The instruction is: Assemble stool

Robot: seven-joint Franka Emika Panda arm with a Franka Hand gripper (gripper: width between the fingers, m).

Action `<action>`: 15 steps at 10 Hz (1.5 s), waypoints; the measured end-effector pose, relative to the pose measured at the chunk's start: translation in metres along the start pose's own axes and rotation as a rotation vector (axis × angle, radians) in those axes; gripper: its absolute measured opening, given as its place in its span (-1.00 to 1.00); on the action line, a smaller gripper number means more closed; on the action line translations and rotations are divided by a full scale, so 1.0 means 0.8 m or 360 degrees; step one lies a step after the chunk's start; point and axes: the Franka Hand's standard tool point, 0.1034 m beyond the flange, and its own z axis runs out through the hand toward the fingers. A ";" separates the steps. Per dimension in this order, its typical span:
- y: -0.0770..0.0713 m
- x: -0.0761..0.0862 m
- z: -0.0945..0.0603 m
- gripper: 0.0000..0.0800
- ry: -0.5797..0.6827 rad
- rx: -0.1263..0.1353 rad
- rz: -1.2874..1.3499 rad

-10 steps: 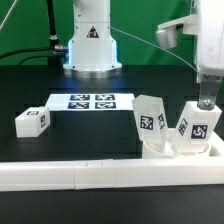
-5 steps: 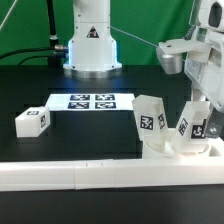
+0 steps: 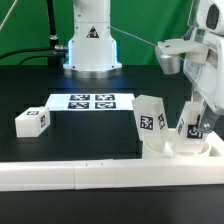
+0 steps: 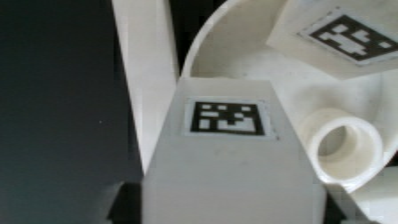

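Observation:
The round white seat (image 3: 186, 149) lies at the exterior view's right, beside the front rail. Two tagged white legs stand in it: one (image 3: 150, 122) stands free, and the other (image 3: 188, 124) leans a little with my gripper (image 3: 203, 120) closing on it from above. A third leg (image 3: 32, 121) lies loose at the exterior view's left. In the wrist view the leaning leg (image 4: 226, 120) fills the space between my dark fingers (image 4: 125, 203). The seat's inside (image 4: 302, 95), an open round socket (image 4: 350, 150) and the other leg (image 4: 354, 36) show beyond it.
The long white border rail (image 3: 90, 174) runs along the front and also shows in the wrist view (image 4: 148, 60). The marker board (image 3: 92, 101) lies at the middle of the black table. The robot base (image 3: 92, 40) stands behind it.
Since a second ago my hand has turned at the wrist and moved down a little, still at the leg. In the last half second my fingers have been closing on the leg.

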 end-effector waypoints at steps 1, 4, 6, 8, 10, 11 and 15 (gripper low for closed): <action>0.000 0.000 0.000 -0.13 0.0000 0.0000 0.0037; 0.000 -0.005 0.002 -0.15 0.0030 0.0019 0.0519; -0.006 -0.001 0.002 -0.15 -0.0015 0.0160 0.1117; 0.011 -0.005 -0.002 -0.15 -0.0017 0.0341 0.1543; 0.011 -0.004 0.000 -0.15 -0.0040 0.0340 0.1814; 0.012 -0.006 0.000 -0.15 -0.0057 0.0340 0.1945; 0.018 -0.025 0.009 -0.15 0.0014 0.0238 0.2642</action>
